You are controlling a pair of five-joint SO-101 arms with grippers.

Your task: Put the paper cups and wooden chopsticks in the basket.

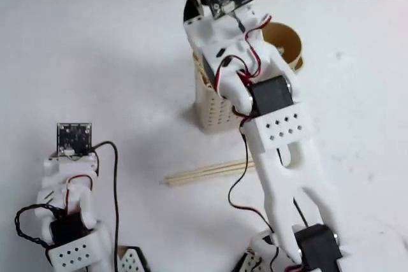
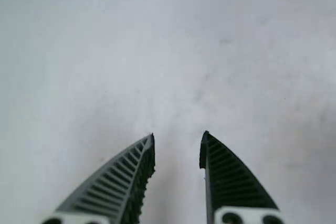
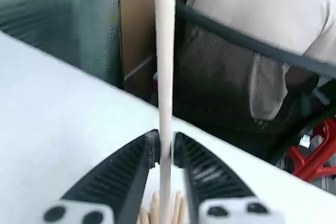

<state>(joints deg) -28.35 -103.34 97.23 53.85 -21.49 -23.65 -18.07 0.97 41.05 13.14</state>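
A: Start at the right gripper (image 3: 165, 144). What has it got?
B: It's clamped on 1 wooden chopstick (image 3: 164, 51), pinched low on the shaft, so most of the length stands upright above the jaws. In the high view that gripper sits over the basket (image 1: 213, 111). I judge the stick is held vertical so it can go end-first into the narrow mouth.
A: Anything in the basket already?
B: Pale stick ends (image 3: 153, 208) show just below the jaws. They're too bunched to count, though it's more than 1. Standing on end is how a tall, slim basket would keep them.
A: What's left outside?
B: The loose chopsticks (image 1: 210, 171) lie flat on the worktop (image 1: 95, 49), near the basket and partly under the right arm. I make out 2, maybe 3. Lying side by side like that, they'd need a pinch across the shaft.
A: Cups?
B: 1 paper cup (image 1: 288, 41), brown, just beside the basket on the side away from the left arm, half hidden by the right arm. I can't tell whether they touch. It looks to be outside the basket, so that part isn't done.
A: And the other arm?
B: The left gripper (image 2: 178, 137) hangs with jaws parted over bare worktop, holding nothing, well apart from everything. 2 arms, 1 busy.
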